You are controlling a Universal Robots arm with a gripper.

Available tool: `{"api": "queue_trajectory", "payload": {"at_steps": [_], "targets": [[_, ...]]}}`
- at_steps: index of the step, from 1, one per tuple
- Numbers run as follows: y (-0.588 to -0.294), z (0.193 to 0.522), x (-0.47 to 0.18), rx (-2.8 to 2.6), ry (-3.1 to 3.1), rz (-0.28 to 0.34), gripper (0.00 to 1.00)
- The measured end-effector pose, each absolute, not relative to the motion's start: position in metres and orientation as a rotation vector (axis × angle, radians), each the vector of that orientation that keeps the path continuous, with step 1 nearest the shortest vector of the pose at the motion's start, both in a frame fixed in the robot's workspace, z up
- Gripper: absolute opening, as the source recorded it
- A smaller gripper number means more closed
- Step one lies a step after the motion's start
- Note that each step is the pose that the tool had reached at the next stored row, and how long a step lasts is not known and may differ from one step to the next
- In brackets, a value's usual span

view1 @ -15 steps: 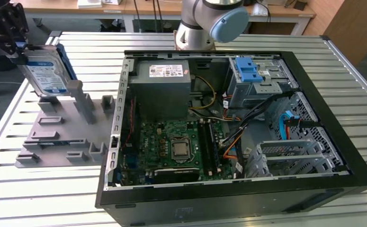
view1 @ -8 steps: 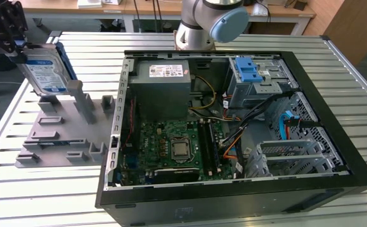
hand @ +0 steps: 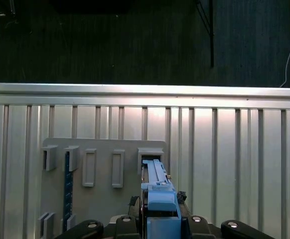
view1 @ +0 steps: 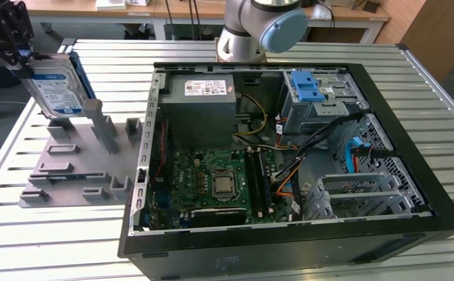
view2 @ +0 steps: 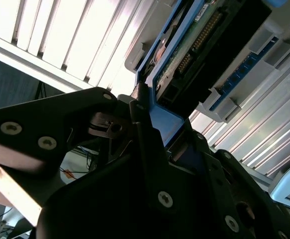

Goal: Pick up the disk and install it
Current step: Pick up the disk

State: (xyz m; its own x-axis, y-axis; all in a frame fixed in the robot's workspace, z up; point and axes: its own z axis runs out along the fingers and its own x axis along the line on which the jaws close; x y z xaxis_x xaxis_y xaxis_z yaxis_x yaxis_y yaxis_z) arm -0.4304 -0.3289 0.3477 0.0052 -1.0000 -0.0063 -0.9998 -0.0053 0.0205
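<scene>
**Gripper clamped on the disk above the grey rack**

The gripper (view1: 21,58) is closed on the disk (view1: 55,89) and holds it by one short end. In the second wrist view, the black fingers (view2: 145,139) press against the blue carrier frame (view2: 166,122) at that end. The drive's green circuit-board side (view2: 185,55) runs away from them.

The disk hangs directly below the fingertips, with nearly all of its body beyond them. Its long axis runs straight out from the gripper and downward, close to upright. The far end leans slightly toward the exterior view's right. It stands on edge, and its white-and-blue label face is turned toward the exterior camera.

In the first wrist view the disk (hand: 157,191) appears edge-on as a narrow blue strip pointing away from the gripper. Its far end lines up with one slot (hand: 150,155) of the grey rack (hand: 102,204). The rack lies flat on the slatted metal table (view1: 55,246) beneath the gripper. Whether the disk's lower end touches that slot cannot be told.

The open computer case (view1: 289,249) lies well off to the gripper's side, on the exterior view's right. Its metal drive bay (view1: 324,102) is far from the held disk.
</scene>
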Motion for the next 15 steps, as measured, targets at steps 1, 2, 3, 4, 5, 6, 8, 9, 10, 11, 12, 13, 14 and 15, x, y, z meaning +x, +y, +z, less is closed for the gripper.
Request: {"api": "queue_trajectory", "payload": {"at_steps": [1,2,3,4,5,6,8,9,10,11,12,13,14,15], "targets": [[-0.3289,0.3478,-0.4304,2.220,-2.208,-0.030,0.36],[-0.3288,0.3478,-0.4304,2.220,-2.208,-0.030,0.36],[-0.3289,0.3481,-0.4304,2.220,-2.208,-0.030,0.36],[-0.3289,0.3486,-0.4304,2.220,-2.208,-0.030,0.36],[-0.3288,0.3493,-0.4304,2.220,-2.208,-0.030,0.36],[-0.3288,0.3501,-0.4304,2.220,-2.208,-0.030,0.36],[-0.3288,0.3519,-0.4304,2.220,-2.208,-0.030,0.36],[-0.3288,0.3528,-0.4304,2.220,-2.208,-0.030,0.36],[-0.3288,0.3536,-0.4304,2.220,-2.209,-0.030,0.36],[-0.3288,0.3545,-0.4304,2.220,-2.209,-0.030,0.36],[-0.3288,0.3551,-0.4304,2.220,-2.209,-0.030,0.36],[-0.3288,0.3556,-0.4304,2.220,-2.209,-0.030,0.36],[-0.3289,0.3562,-0.4304,2.220,-2.209,-0.030,0.36],[-0.3288,0.3569,-0.4304,2.220,-2.209,-0.030,0.36]]}}
